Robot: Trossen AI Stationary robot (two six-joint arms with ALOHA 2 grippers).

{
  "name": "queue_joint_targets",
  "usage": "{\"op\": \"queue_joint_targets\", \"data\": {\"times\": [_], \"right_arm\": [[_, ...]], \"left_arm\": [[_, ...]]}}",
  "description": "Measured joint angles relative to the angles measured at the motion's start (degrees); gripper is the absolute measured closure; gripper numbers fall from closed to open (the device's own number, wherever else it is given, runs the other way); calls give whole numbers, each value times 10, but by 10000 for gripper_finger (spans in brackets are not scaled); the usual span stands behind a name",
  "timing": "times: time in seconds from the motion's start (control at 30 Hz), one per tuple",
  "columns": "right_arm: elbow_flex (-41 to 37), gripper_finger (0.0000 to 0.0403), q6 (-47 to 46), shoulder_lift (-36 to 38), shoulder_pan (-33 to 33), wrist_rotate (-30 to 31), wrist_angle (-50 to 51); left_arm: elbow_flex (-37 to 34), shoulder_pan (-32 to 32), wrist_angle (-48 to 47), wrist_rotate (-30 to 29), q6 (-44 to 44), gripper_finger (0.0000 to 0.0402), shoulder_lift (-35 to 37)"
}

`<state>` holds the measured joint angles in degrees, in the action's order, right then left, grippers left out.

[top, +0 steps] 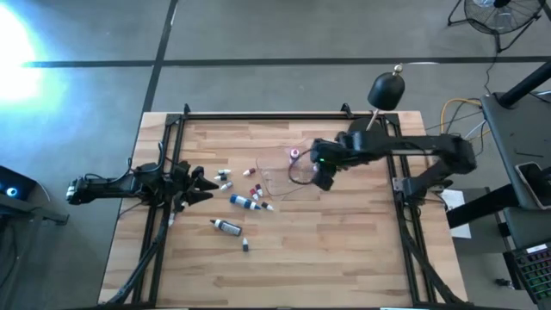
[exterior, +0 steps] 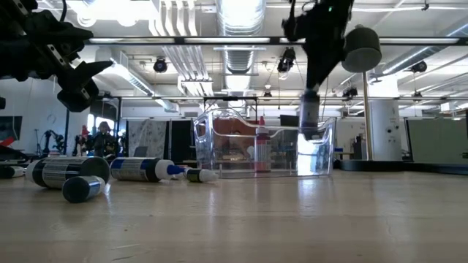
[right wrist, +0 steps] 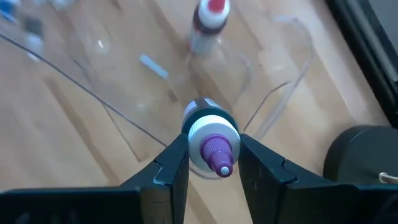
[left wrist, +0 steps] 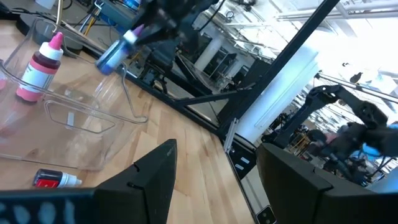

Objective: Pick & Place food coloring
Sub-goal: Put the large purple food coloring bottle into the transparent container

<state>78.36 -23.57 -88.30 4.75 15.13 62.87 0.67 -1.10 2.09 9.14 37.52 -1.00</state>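
Note:
Several small food coloring bottles lie on their sides on the wood left of the tray, among them a blue-banded one (top: 244,201) and a grey one (top: 226,226); the low view shows them too (exterior: 139,169). The clear tray (top: 277,182) holds one upright bottle with a pink cap (top: 294,153) (left wrist: 38,67). My right gripper (top: 323,175) (right wrist: 214,163) hangs over the tray, shut on a purple-capped bottle (right wrist: 213,140). My left gripper (top: 205,186) (left wrist: 217,180) hovers open above the table's left side, beside the scattered bottles. My right gripper pinches the purple-capped bottle between its two fingers at the top of its body, just under the white collar (right wrist: 211,127). The fingers come from above, pointing down. The bottle (exterior: 311,117) hangs upright, cap up, lifted clear above the tray's floor.
A black dome-headed lamp (top: 386,89) (exterior: 360,47) stands at the table's far right corner, close behind my right arm. A black frame (top: 258,115) runs along the table's edges. Bare wood lies near the front (top: 327,258).

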Motion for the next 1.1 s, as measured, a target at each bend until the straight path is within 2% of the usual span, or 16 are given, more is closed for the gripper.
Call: {"op": "queue_joint_targets", "data": {"times": [0.33, 0.47, 0.9, 1.1], "right_arm": [[-6, 296, 74, -91, 7, -6, -39], [-13, 296, 76, -113, 21, -47, -59], [-45, 294, 41, -72, 39, -66, -70], [-56, 262, 34, -72, 39, -85, -59]], "left_arm": [[0, 0, 0, 0, 0, 205, 0], [0, 0, 0, 0, 0, 205, 0], [0, 0, 0, 0, 0, 205, 0], [0, 0, 0, 0, 0, 205, 0]]}}
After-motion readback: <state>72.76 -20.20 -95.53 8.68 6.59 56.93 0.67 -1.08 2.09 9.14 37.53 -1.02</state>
